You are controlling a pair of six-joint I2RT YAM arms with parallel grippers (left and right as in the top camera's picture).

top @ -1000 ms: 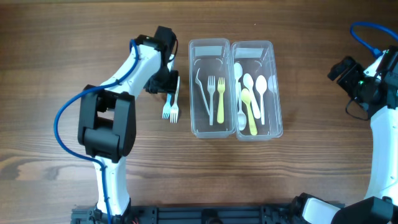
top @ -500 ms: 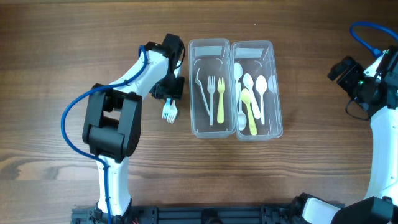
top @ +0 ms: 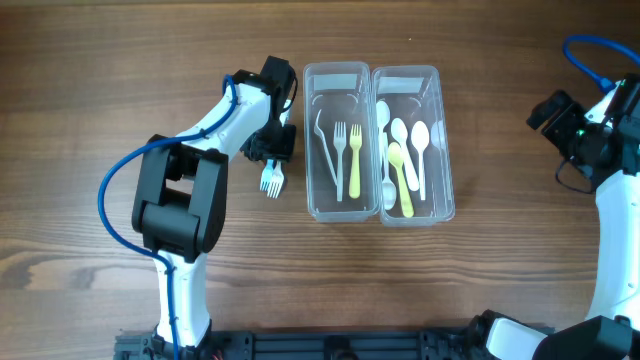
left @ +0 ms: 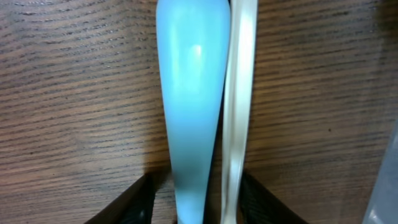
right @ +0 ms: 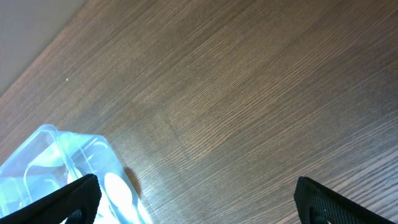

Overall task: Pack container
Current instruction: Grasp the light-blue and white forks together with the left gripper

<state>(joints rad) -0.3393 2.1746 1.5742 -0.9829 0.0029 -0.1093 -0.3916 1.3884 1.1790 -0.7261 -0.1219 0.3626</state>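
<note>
Because the left gripper [top: 272, 143] stands low over the handles of the light blue plastic fork [left: 189, 93] and the white plastic fork [left: 241, 93], which lie side by side on the brown wooden table [top: 90, 70] just beside the clear plastic two-compartment container [top: 306, 150], I judge the step is to grasp them for the compartment that holds forks. Its fingers are apart, one on each side of the pair, and seem not yet to press. To do it well, close slowly and centred, so both handles are squeezed together and neither slips out, then lift straight up, clear of the container wall. The left wrist view cuts off the tines, and the overhead view hides the handles under the gripper, so I cannot tell if the fingertips touch the table. The right gripper [right: 199, 199] is spread wide, holding nothing, well apart from the container
</note>
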